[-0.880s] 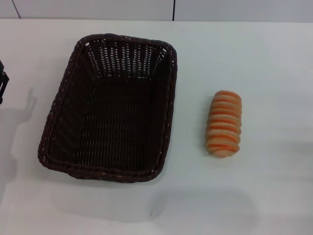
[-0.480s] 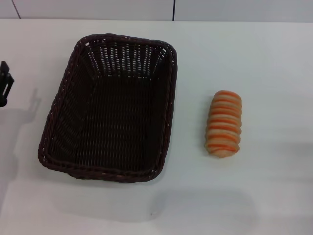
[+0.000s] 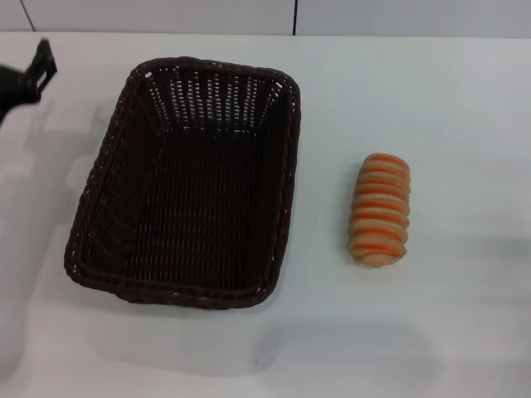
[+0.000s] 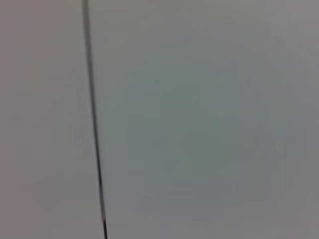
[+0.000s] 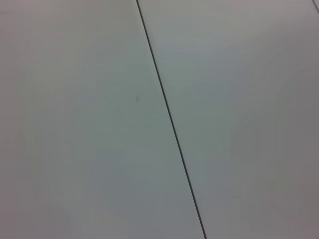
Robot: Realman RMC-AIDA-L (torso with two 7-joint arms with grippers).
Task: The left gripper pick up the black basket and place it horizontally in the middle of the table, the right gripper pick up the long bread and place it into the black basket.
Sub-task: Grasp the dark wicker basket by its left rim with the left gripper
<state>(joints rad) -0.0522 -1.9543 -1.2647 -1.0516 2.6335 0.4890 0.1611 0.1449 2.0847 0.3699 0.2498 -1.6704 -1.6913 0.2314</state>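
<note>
Since a moment ago, my left gripper (image 3: 31, 70) has been rising along the left edge of the head view, from beside the basket's midsection to a spot level with its far end; the basket and the bread are lying where they were.

Nearest to me, the white table (image 3: 348, 348) is showing bare surface across the front. Just beyond, the black basket (image 3: 187, 182) is sitting on the table's left half, mouth up, its long axis running away from me and tilted slightly, the near short rim closest to my body. To its right and well apart from it, the long bread (image 3: 380, 209) is lying flat on the table, also lengthwise away from me, striped ridges up.

Farther back on the left, my left gripper is hovering near the basket's far left corner without touching it; only a dark part of it is showing, and I cannot tell whether its jaws are apart or together. My right gripper is appearing in no view. Both wrist cameras are showing only a pale surface crossed by a thin dark seam (image 5: 169, 119).
</note>
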